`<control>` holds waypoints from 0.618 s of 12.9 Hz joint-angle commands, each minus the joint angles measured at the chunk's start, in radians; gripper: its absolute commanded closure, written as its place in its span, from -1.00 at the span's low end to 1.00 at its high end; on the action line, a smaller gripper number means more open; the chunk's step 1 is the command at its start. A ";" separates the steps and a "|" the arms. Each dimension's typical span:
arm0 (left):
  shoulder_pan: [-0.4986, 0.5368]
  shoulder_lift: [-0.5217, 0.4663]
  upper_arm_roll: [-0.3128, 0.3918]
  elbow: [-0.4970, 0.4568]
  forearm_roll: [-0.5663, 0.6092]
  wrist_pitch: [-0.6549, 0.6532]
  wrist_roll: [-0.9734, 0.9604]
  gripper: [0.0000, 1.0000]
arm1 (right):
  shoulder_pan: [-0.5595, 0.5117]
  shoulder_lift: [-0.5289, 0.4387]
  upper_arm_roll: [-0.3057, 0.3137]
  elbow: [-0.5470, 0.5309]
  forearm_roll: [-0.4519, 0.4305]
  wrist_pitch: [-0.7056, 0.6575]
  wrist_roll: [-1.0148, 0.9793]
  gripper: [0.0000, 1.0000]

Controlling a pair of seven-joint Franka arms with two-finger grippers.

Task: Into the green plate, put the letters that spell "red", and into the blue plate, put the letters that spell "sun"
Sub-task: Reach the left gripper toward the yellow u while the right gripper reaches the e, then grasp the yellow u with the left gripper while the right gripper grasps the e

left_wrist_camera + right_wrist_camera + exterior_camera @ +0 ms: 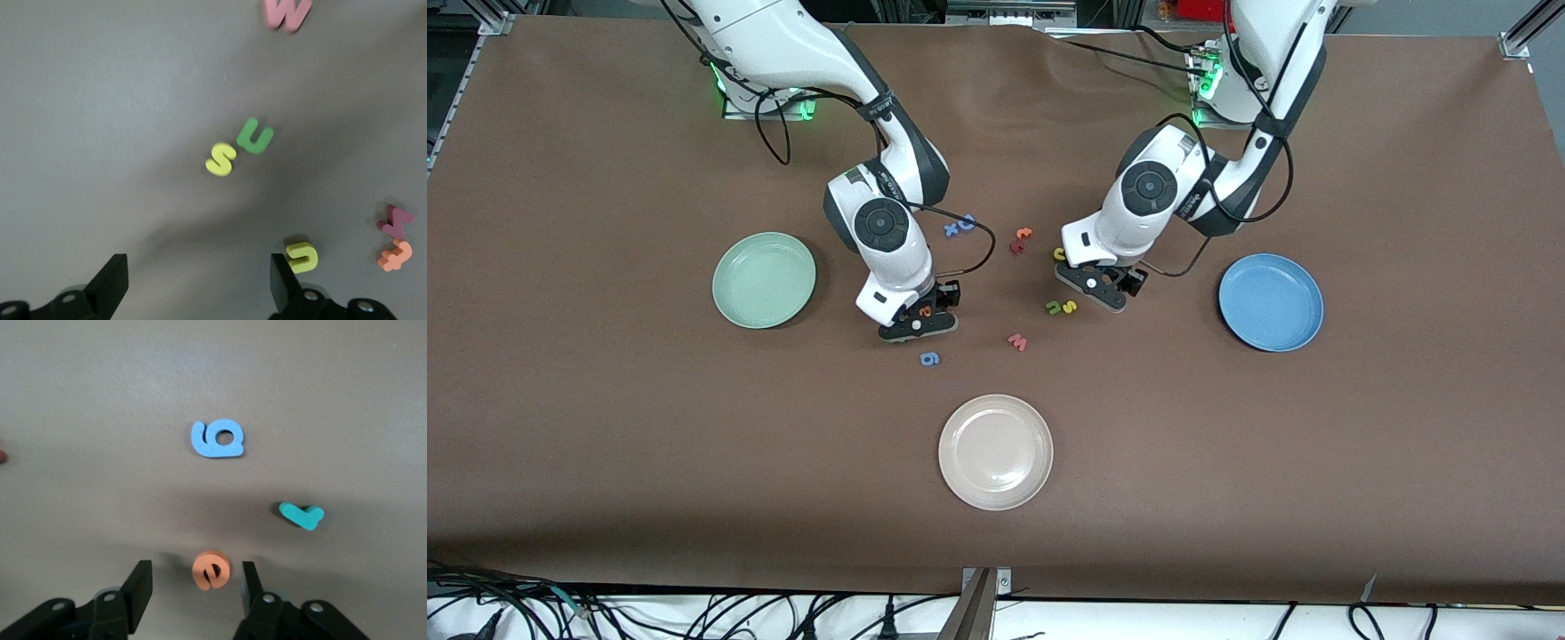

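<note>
Lying flat on the brown desk (605,444), the small orange foam "e" (211,570) sits between the spread fingers (139,587) of the right tool (919,317), which is low over it with its jaws apart and not touching the letter. Just beside the "e" lies the thin teal foam "r" (301,515), and a little nearer the front camera the blue foam "6" (930,359). The round pale mint-green plate (764,280) rests toward the right arm's end of the desk, holding no letters. Near the middle of the desk the yellow foam "s" (1069,307) and the dark green foam "n" (1053,308) lie touching or nearly so, with the yellow foam "u" (302,257) close by, near one finger of the left tool (1104,291). That left tool hangs low over the desk with its jaws wide apart and nothing in them. The round medium-blue plate (1271,302) lies toward the left arm's end, also without letters. A pinkish-red foam "w" (1018,341) lies nearer the front camera than the "s", and the round cream-white plate (995,452) nearer still. Small dark red and orange foam shapes (1020,240) and blue foam shapes (959,227) lie farther from the front camera, between the two arms.
</note>
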 commanded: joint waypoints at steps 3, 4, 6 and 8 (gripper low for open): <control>-0.063 -0.028 0.008 -0.061 -0.018 0.015 -0.158 -0.83 | 0.022 0.000 -0.012 -0.059 -0.001 0.094 0.006 -0.25; -0.075 -0.021 0.008 -0.060 -0.018 0.015 -0.199 -0.78 | 0.023 0.004 -0.012 -0.059 -0.001 0.096 0.006 -0.25; -0.081 -0.019 -0.004 -0.061 -0.018 0.015 -0.280 -0.79 | 0.023 0.004 -0.012 -0.059 -0.001 0.096 0.005 -0.24; -0.089 -0.002 -0.021 -0.055 -0.017 0.015 -0.357 -0.79 | 0.023 0.008 -0.012 -0.059 -0.001 0.096 0.003 -0.24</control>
